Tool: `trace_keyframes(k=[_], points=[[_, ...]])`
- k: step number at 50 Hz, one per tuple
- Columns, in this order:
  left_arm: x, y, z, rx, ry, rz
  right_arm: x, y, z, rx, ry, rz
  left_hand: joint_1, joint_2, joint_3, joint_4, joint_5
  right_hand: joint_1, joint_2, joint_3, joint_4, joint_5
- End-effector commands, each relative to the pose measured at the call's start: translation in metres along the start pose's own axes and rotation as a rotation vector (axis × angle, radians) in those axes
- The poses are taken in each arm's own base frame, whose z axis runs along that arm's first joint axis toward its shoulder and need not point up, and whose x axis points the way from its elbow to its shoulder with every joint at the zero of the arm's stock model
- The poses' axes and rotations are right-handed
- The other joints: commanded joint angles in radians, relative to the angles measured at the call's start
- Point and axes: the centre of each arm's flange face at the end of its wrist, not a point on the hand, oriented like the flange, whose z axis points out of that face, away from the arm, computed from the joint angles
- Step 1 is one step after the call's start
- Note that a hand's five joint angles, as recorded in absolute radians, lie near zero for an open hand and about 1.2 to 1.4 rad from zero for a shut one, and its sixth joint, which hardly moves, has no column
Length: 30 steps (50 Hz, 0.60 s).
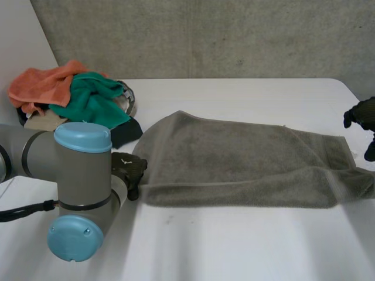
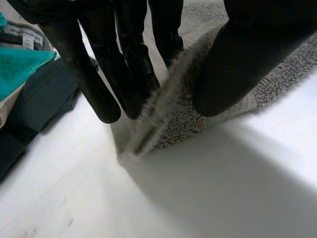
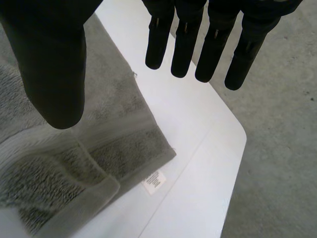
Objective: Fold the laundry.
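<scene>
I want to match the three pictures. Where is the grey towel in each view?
Head view: the towel lies across the table, with the left hand at its end.
Left wrist view: its edge is pinched in the left hand.
Right wrist view: its corner lies under the open right hand.
Shared landmark: the white table.

Hides most of the left hand (image 1: 132, 170) behind the left arm (image 1: 82, 175) in the head view. Cuts the right hand (image 1: 360, 115) off at the edge there. Blurs the towel (image 1: 234, 158) at its end near that hand. Buries the lower pile (image 1: 41, 122) under orange cloth (image 1: 44, 85) and green cloth (image 1: 91, 100). Covers part of the towel's corner with the thumb (image 2: 233, 64). Leaves the tag (image 3: 154, 182) print too small to read.
</scene>
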Motion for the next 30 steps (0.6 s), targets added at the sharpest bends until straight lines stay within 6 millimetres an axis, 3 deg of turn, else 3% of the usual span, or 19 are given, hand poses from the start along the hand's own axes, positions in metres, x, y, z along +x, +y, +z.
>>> trace_keyframes(k=[1, 5, 13, 30], points=[[-0.009, -0.023, -0.011, 0.096, -0.045, 0.002, -0.005, 0.003, 0.022, -0.094, -0.125, 0.045, 0.227, 0.209, 0.215, 0.208, 0.236, -0.05, -0.024, -0.033, -0.034, -0.001], [-0.011, -0.034, -0.017, 0.156, -0.061, 0.038, -0.01, 0.011, 0.033, -0.179, -0.22, 0.064, 0.227, 0.209, 0.215, 0.208, 0.236, -0.126, -0.101, -0.11, -0.11, -0.078], [-0.012, -0.042, -0.022, 0.202, -0.063, 0.085, -0.008, 0.026, 0.06, -0.27, -0.213, 0.071, 0.227, 0.209, 0.215, 0.208, 0.236, -0.17, -0.145, -0.154, -0.154, -0.122], [-0.021, -0.06, -0.009, 0.278, -0.056, 0.115, -0.045, 0.038, 0.069, -0.35, -0.287, 0.035, 0.227, 0.209, 0.215, 0.208, 0.236, -0.118, -0.092, -0.101, -0.102, -0.069]])
